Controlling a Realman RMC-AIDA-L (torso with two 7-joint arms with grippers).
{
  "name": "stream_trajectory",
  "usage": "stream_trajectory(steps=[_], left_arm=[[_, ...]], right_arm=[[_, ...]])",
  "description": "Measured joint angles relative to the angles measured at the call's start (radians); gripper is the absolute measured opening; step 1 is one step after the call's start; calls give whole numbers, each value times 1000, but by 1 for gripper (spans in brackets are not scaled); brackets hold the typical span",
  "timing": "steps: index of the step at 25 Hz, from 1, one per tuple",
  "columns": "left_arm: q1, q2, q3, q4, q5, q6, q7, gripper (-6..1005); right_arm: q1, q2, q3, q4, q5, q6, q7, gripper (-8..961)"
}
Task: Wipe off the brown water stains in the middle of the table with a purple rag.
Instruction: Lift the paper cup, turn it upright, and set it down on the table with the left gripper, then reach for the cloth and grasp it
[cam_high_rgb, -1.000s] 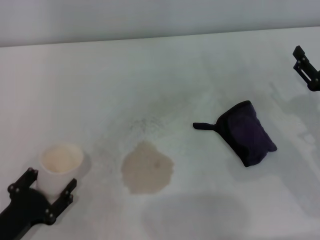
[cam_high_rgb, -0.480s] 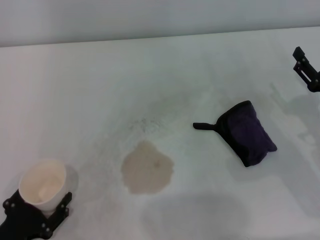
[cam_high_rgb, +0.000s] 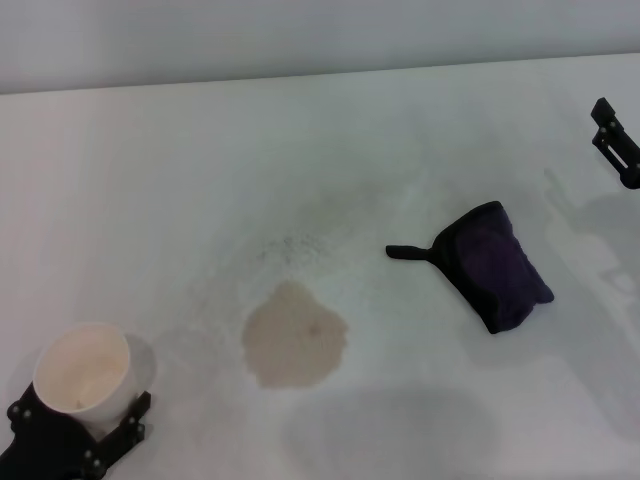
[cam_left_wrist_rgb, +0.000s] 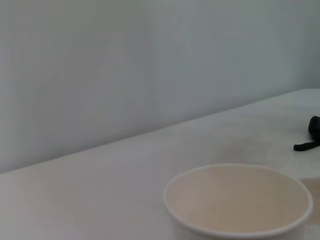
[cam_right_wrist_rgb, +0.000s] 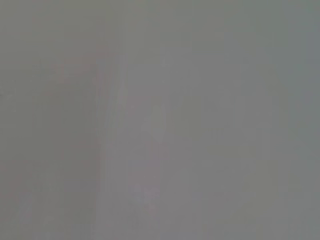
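The brown water stain (cam_high_rgb: 293, 336) is a beige puddle on the white table (cam_high_rgb: 330, 150), front of centre. The purple rag (cam_high_rgb: 498, 267) lies bunched to its right, its black tail (cam_high_rgb: 407, 252) pointing toward the puddle. My left gripper (cam_high_rgb: 80, 412) is at the front left corner, open around a white paper cup (cam_high_rgb: 82, 370) that stands with its mouth up. The cup fills the lower right of the left wrist view (cam_left_wrist_rgb: 239, 200), with the rag's tail (cam_left_wrist_rgb: 305, 145) at the edge. My right gripper (cam_high_rgb: 618, 143) is at the far right edge, beyond the rag and apart from it.
A faint grey speckled smudge (cam_high_rgb: 292, 247) lies just behind the puddle. A pale wall rises behind the table's far edge (cam_high_rgb: 320, 75). The right wrist view shows only a plain grey surface.
My left gripper has drawn the paper cup toward the front left corner, away from the puddle. The cup now stands upright. The right gripper has shifted slightly right. The rag and puddle are unmoved.
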Motion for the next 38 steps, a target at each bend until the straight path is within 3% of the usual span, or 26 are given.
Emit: stream_trajectory(steps=[10, 27, 38], left_arm=[[35, 0, -6, 3, -8, 30, 33, 892], [142, 1, -4, -9, -88, 68, 95, 892], [247, 5, -1, -10, -333, 210, 121, 892]], right_arm=[[-1, 0, 0, 0, 0, 0, -2, 810], [11, 0, 11, -32, 9, -33, 0, 809], [34, 1, 14, -63, 14, -73, 2, 810]])
